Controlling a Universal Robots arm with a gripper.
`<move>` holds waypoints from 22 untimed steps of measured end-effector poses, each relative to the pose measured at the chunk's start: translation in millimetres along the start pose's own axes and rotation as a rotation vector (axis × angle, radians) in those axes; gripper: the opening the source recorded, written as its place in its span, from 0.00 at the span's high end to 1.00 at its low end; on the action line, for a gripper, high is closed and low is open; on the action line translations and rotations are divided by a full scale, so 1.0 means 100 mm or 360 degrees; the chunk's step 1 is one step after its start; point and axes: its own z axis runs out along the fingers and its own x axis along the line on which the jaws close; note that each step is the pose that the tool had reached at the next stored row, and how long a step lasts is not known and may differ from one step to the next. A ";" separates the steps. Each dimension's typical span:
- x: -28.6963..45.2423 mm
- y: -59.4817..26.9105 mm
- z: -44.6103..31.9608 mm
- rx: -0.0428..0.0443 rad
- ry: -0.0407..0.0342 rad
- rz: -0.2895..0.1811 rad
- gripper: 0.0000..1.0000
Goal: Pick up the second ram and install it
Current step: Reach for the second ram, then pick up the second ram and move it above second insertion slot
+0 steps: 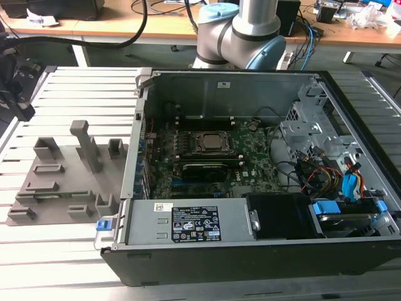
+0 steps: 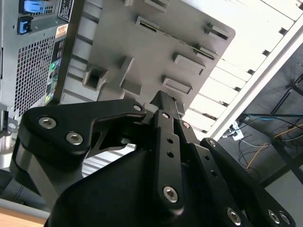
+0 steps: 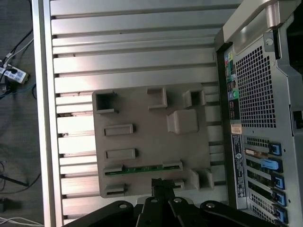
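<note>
Gripper [image 3: 160,182]: black, linkage-type, pointed down at the slatted table [image 3: 132,47]. Its fingertips are pressed together with nothing between them, as seen in both wrist views. It hangs over one edge of the grey fixture tray [image 3: 142,142] without touching it. In the exterior view it sits at the exterior view's left, partly cut off by the frame.

Arm [image 1: 241,28]: silver and pale blue, with its base joints standing behind the computer case [image 1: 219,94]. The links that run from there to the wrist are out of frame.

Second ram [image 3: 142,169]: long, narrow green stick standing on edge in the tray, between two grey end holders. It is just beside the fingertips in the first wrist view and apart from them. Only its thin upper edge shows (faces and any label cannot be made out). In the exterior view it is a faint green line low on the tray.

Computer case: black and grey, lying open beside the tray, with the green motherboard [image 1: 250,135] exposed. Its memory slots are too small to tell apart.
</note>
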 end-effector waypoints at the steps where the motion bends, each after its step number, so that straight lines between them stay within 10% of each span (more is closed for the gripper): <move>1: 0.003 -0.012 0.001 0.0000 0.0000 0.0000 0.89; 13: 0.002 -0.019 0.000 0.0000 0.0001 -0.0015 0.89; 22: 0.002 -0.019 0.000 -0.0008 0.0015 -0.0331 0.89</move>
